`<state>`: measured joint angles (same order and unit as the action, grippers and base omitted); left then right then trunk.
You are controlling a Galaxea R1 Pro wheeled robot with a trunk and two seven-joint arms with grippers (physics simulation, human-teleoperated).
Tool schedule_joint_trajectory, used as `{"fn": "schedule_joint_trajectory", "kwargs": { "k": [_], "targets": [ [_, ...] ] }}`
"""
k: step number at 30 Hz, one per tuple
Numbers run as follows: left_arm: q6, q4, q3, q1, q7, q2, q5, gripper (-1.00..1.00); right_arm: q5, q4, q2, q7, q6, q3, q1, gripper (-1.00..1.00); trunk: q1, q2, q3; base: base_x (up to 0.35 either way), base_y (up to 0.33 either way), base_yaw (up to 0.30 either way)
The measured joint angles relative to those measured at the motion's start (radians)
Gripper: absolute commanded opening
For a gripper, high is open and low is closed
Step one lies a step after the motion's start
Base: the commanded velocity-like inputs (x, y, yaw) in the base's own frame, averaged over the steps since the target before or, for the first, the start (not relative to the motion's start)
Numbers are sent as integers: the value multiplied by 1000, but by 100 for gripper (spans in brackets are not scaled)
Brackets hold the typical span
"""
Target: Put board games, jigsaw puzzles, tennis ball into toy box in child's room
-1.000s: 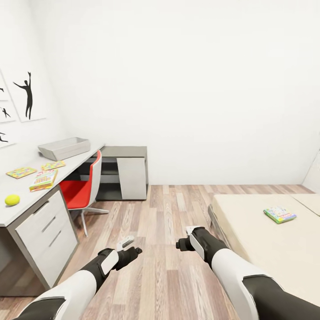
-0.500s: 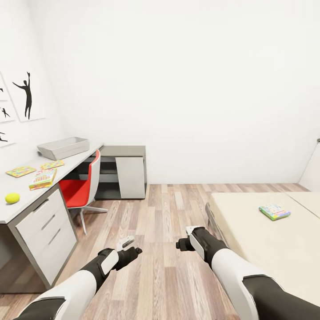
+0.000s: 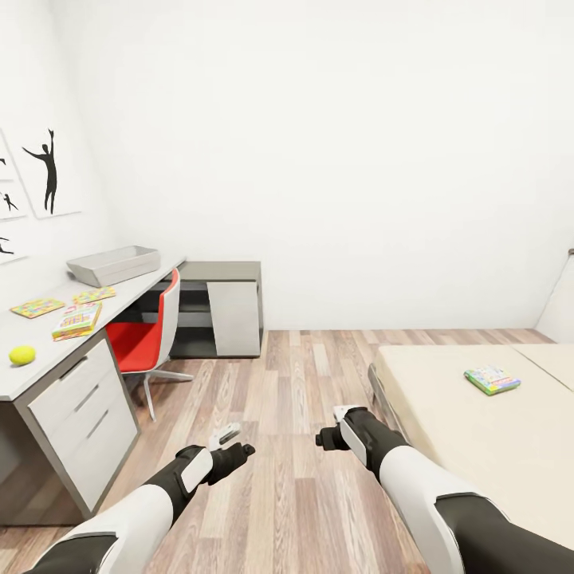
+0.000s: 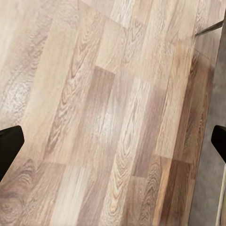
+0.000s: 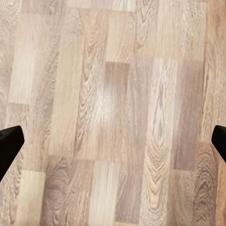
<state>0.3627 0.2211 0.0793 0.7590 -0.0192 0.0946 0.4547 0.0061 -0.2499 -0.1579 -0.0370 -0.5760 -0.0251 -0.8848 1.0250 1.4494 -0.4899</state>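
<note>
Toys lie scattered: a ball (image 3: 21, 355), a game box (image 3: 77, 320) and two puzzles (image 3: 37, 307) on the table (image 3: 48, 375) near the grey tray (image 3: 114, 265); another game box (image 3: 493, 380) sits on the bed (image 3: 478, 438). Both the left gripper (image 3: 231, 442) and right gripper (image 3: 331, 426) hang wide open and empty over the wood floor (image 3: 295, 478).

— Is it bright? 
— Yes, very bright and even. The wall (image 3: 359, 159) looks almost washed out. 
— Any shadows? 
— Only soft ones under the table (image 3: 48, 363). The floor (image 4: 108, 117) up close looks a bit blurry and shiny.
</note>
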Motion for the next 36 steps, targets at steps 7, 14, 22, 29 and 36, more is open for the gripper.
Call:
{"fn": "schedule_joint_trajectory", "kwargs": {
  "k": [7,14,22,29,36],
  "targets": [
    [0,0,0,0,1,0,0,100,0,0,0,0,0,0,0,100,0,0,0,-1,-38,0],
    [0,0,0,0,1,-1,0,100,1,0,0,0,0,0,0,100,0,0,0,0,-204,0],
    [0,0,0,0,1,-1,0,100,1,0,0,-1,0,0,0,100,0,0,0,0,-255,0],
    [0,0,0,0,1,-2,0,100,1,0,0,-1,0,0,0,100,0,0,0,0,-268,0],
    [1,0,0,0,1,-1,0,100,1,0,0,-1,0,0,0,100,0,0,0,0,-270,0]
  ]
}}
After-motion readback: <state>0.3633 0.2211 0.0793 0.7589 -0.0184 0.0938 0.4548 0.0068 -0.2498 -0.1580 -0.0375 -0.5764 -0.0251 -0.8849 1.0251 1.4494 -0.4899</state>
